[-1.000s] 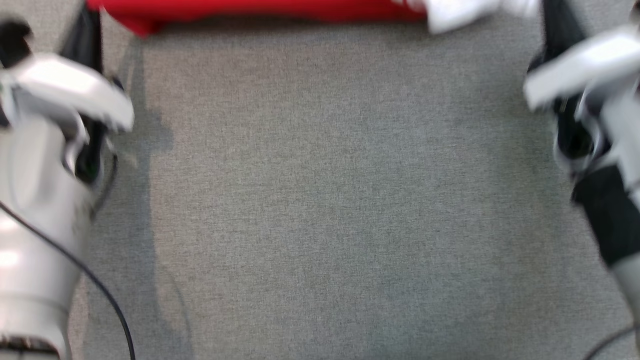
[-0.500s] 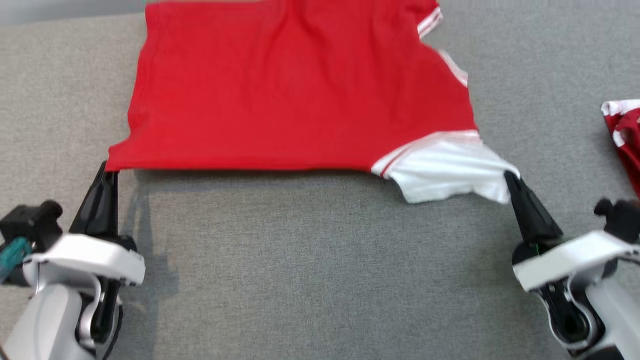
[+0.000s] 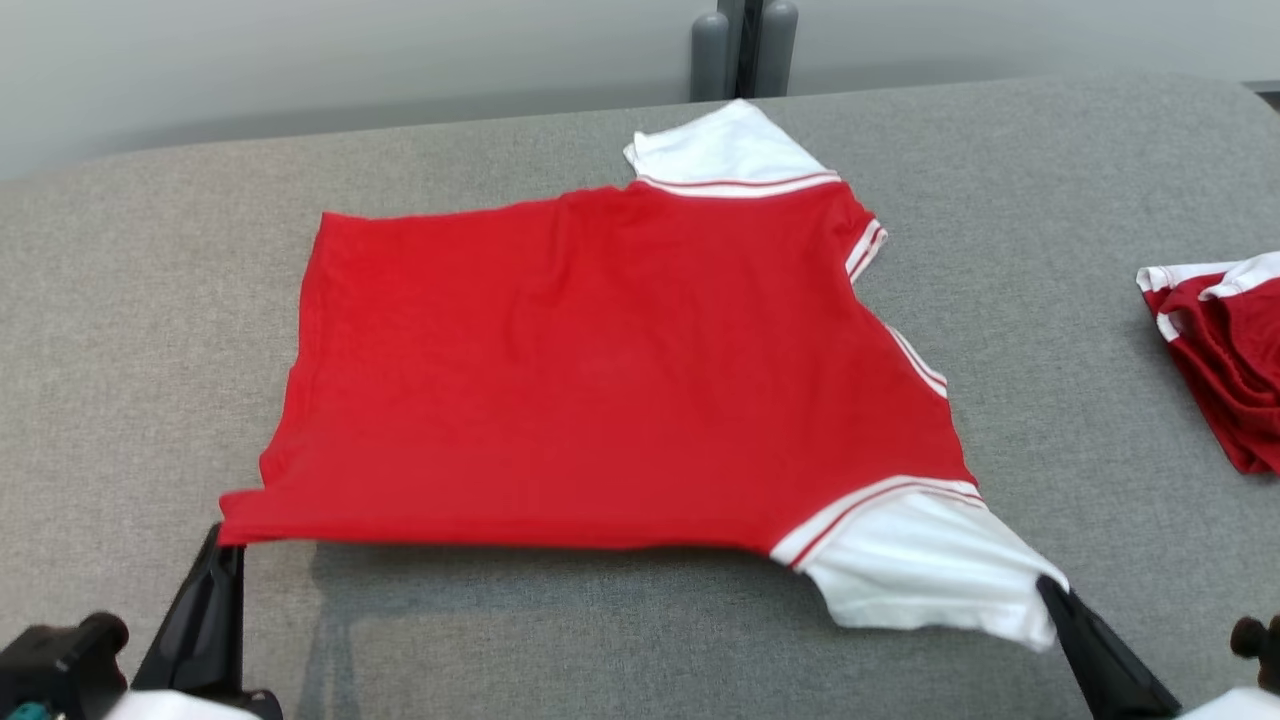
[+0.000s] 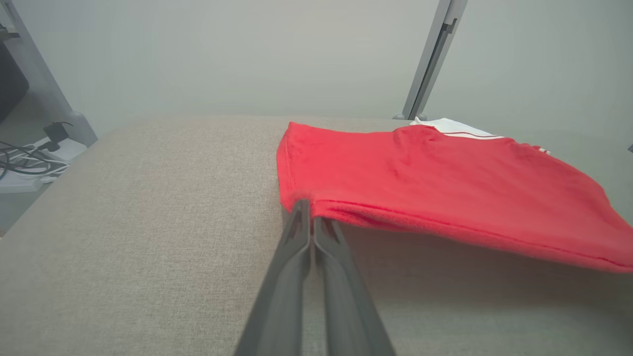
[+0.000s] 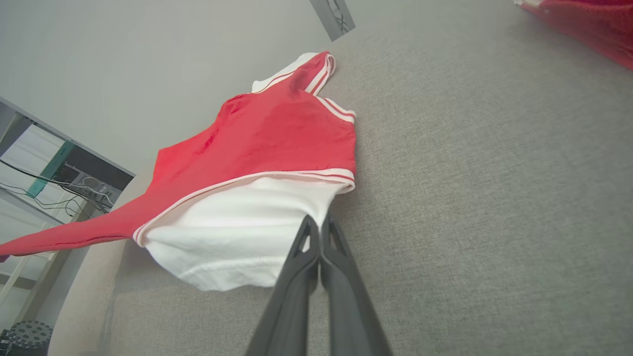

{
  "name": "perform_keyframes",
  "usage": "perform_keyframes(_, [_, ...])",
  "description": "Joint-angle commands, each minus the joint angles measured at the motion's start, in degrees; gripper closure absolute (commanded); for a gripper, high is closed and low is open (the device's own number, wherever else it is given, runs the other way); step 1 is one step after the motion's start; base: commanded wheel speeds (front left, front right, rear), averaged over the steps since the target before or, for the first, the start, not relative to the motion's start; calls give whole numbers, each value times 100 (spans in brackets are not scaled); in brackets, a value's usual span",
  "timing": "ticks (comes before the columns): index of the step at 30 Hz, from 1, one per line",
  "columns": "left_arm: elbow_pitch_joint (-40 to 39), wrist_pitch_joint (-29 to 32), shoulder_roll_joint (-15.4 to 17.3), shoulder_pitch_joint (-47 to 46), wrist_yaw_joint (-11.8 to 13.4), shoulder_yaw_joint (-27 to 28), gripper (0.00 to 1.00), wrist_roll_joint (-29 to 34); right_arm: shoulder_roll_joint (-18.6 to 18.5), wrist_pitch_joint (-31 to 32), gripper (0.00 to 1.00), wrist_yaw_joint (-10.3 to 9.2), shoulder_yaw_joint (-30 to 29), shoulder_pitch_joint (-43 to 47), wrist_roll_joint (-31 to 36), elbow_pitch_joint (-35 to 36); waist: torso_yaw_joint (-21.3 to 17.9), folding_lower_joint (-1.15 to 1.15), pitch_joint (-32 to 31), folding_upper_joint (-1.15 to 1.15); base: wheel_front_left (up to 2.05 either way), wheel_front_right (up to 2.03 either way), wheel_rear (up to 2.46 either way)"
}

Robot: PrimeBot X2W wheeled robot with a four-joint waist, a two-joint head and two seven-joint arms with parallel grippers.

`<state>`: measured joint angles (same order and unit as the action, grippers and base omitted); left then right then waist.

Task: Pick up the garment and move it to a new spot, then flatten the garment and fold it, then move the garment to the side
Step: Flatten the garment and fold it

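Grey fabric table (image 3: pixel 1050 200) meets a pale wall (image 3: pixel 300 60). The red garment (image 3: pixel 600 370) stretches lengthwise between clamped jaws: left gripper (image 3: pixel 218 542) pinches its hem corner, right gripper (image 3: pixel 1048 590) its white sleeve (image 3: pixel 920 570).

You're looking at a lab or test room, not a home: a grey cloth-covered table (image 3: pixel 1050 200) stands by a bare pale wall (image 4: pixel 247 49), with a metal post (image 4: pixel 430 59) behind it, loose cables (image 4: pixel 24 163) off one end and a rack (image 5: pixel 84 180) of electronics nearby.
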<state>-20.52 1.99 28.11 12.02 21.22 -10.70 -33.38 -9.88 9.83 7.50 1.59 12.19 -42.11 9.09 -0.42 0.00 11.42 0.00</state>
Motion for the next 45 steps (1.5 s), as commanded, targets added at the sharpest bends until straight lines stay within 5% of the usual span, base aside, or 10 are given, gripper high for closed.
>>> perform_keyframes(1, [-209, 82, 54, 224, 153, 54, 100, 54, 168, 396, 100, -2, -256, 313, 226, 323, 11, 0, -91, 0, 0, 0, 0])
perform_keyframes(11, [-626, 383, 128, 553, 330, 37, 100, -23, 613, 1928, 100, -2, -811, 695, 725, 1328, 18, 0, -33, 0, 0, 0, 0])
perform_keyframes(21, [-370, 894, 300, -198, -35, -22, 100, -386, 518, 3135, 100, -2, -774, -972, 861, 1269, -71, 0, 584, 0, 0, 0, 0])
perform_keyframes(31, [298, 1078, 401, -1219, -407, -33, 100, -552, 372, 3429, 100, -1, -423, -3048, 877, -70, -30, 0, 1409, 0, 0, 0, 0])
perform_keyframes(43, [1039, 1132, 162, -1269, -664, -247, 100, -860, 239, 2790, 100, -1, -45, -3276, 733, -1046, 62, 0, 1418, 0, 0, 0, 0])
perform_keyframes(44, [1058, 1099, 131, -1273, -705, -254, 100, -898, 224, 2686, 75, -1, -30, -3228, 711, -1045, 66, 0, 1387, 0, 0, 0, 0])
perform_keyframes(45, [1063, 1037, 82, -1300, -731, -255, 81, -927, 191, 2569, 31, -1, -15, -3168, 691, -1022, 75, 0, 1355, 0, 0, 0, 0])
